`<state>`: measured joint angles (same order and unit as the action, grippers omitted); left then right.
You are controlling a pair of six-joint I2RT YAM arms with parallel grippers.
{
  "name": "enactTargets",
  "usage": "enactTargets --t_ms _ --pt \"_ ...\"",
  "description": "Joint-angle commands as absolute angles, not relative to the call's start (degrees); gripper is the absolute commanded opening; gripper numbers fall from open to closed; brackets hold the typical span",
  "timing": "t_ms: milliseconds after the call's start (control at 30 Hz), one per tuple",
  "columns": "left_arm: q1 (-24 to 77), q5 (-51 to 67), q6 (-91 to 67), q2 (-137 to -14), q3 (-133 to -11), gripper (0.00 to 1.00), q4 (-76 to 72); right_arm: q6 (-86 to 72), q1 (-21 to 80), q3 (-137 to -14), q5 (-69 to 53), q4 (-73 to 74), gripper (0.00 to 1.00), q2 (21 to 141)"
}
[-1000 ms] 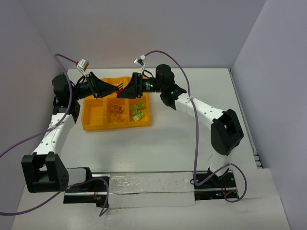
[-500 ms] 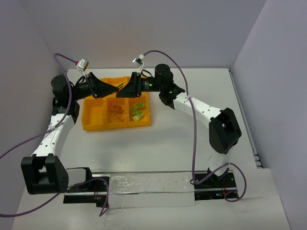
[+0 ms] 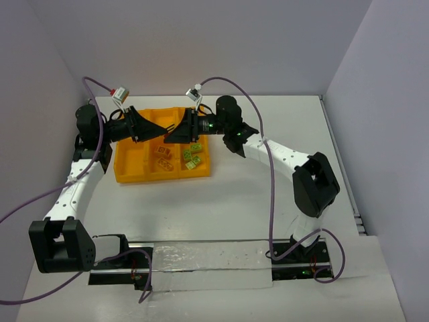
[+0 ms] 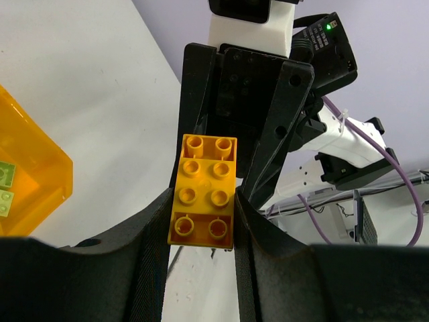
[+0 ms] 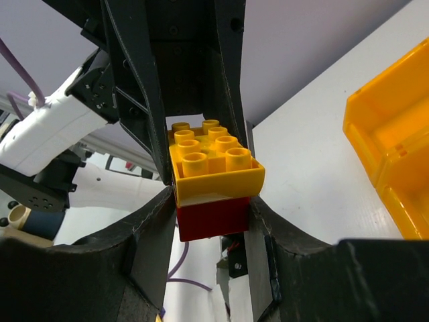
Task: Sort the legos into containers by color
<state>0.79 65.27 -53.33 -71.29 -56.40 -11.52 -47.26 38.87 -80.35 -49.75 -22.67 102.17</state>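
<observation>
Tray (image 3: 129, 161): far-left of the counter, green legos (image 3: 192, 155) sorted near-right.
Left gripper (image 4: 202, 201): clamped on your yellow brick (image 4: 204, 181).
Right gripper (image 5: 213, 198): has closed in, apparently pinching the red brick (image 5: 213, 218) underneath.
Meaning: you can pull them apart above the tray.

Count's on: two arms (image 3: 74, 184), two claws, the left claw (image 3: 159, 127) and the right claw (image 3: 171, 129), and one tray (image 3: 131, 162). Up between the claws there's one yellow brick (image 4: 204, 194), eight studs showing, plus one red brick (image 5: 213, 216). That's two held bricks. Down in the tray, four lime green bricks (image 3: 193, 156), as near as I can count, and two orange-yellow bricks (image 3: 161, 152), hard to split from the plastic. Three near compartments show plainly; the far row is partly covered. Two purple cables (image 3: 273, 201), one bench (image 3: 234, 201).
</observation>
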Motion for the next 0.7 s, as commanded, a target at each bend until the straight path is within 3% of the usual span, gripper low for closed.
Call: enactTargets --t_ms 0,500,667 --pt "0.23 62.49 -52.32 -71.11 -61.24 0.00 -11.04 -42.71 39.35 -78.16 -48.34 -18.89 0.00 99.60" --pt "0.18 62.81 -53.30 -73.62 -64.93 0.00 -12.96 -48.23 39.81 -72.66 -54.02 -28.12 0.00 98.41" --pt "-2.39 59.15 -49.91 -73.56 -68.42 0.00 -5.92 -43.54 39.91 -75.23 -50.75 -19.72 0.00 98.57"
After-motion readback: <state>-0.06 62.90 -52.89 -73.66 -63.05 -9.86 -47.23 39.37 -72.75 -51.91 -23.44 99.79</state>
